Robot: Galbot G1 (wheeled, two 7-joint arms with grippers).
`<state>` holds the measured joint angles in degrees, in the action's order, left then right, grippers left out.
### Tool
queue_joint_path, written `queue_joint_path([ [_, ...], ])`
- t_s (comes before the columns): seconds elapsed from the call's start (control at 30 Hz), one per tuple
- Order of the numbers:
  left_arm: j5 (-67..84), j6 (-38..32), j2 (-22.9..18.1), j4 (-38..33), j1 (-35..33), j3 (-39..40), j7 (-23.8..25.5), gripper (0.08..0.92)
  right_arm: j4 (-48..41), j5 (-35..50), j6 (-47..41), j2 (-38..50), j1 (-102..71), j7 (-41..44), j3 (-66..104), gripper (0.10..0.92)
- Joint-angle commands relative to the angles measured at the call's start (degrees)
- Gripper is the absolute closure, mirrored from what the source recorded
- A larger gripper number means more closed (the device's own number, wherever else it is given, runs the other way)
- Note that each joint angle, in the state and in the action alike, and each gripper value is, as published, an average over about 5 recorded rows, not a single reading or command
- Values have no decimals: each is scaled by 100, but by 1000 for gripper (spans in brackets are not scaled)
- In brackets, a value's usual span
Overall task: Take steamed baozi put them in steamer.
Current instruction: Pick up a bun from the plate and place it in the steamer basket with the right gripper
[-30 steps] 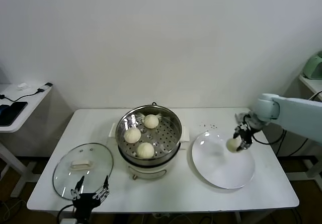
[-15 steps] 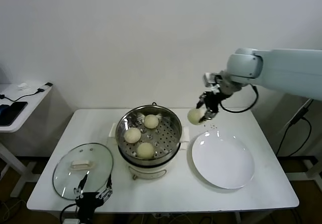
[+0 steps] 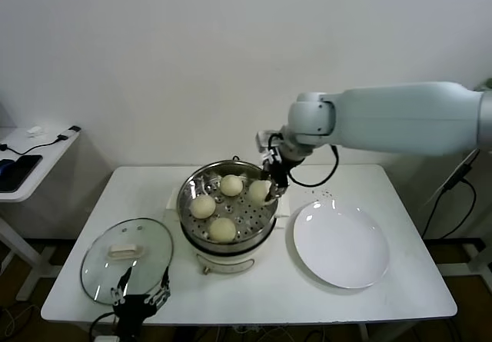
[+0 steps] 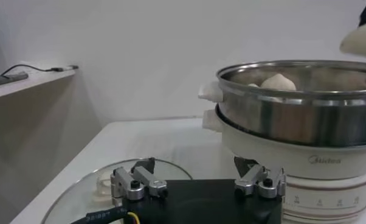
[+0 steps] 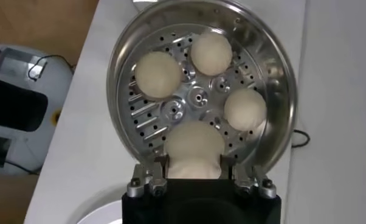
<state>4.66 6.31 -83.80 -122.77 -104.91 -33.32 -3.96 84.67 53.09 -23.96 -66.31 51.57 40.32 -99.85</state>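
Three baozi point(image 3: 222, 229) lie in the steamer point(image 3: 201, 185) mid-table. The right gripper point(image 3: 267, 187), clamped on a fourth baozi point(image 3: 259, 191), hangs over its right rim. The left gripper point(image 3: 138, 300), fingers apart, sits at the front-left edge by one lid point(image 3: 100, 259); one plate point(image 3: 341, 244) lies right.

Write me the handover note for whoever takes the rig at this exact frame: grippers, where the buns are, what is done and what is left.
Right gripper: shut on the fourth baozi, held over the right side of the steamer.
Left gripper: open, parked low at the table's front edge by the glass lid.
Done: three baozi lie on the perforated tray; the white plate holds no buns.
Left: lower the held bun into the free spot on the tray, release it, withdraw the arm.
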Motion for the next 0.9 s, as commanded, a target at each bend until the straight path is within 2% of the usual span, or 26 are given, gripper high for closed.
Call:
queue_joint_path([
  [0.03, -1, -2, 9, 18, -3, 6, 2, 177, -278, -111, -196, -319, -668, -308, 102, 448],
  [0.53, 24, 4, 42, 141, 104, 18, 5, 177, -775, -252, -100, -484, -1207, -559, 303, 445],
  [0.63, 29, -4, 44, 123, 103, 8, 4, 177, -713, -274, 5, -378, -1229, -535, 341, 404],
  [0.73, 23, -9, 43, 112, 105, 2, 2, 177, -641, -247, 189, -222, -1128, -450, 431, 324],
  [0.9, 2, -15, 45, 86, 84, 21, -1, 177, -572, 128, 579, 63, -564, 134, 450, 215],
])
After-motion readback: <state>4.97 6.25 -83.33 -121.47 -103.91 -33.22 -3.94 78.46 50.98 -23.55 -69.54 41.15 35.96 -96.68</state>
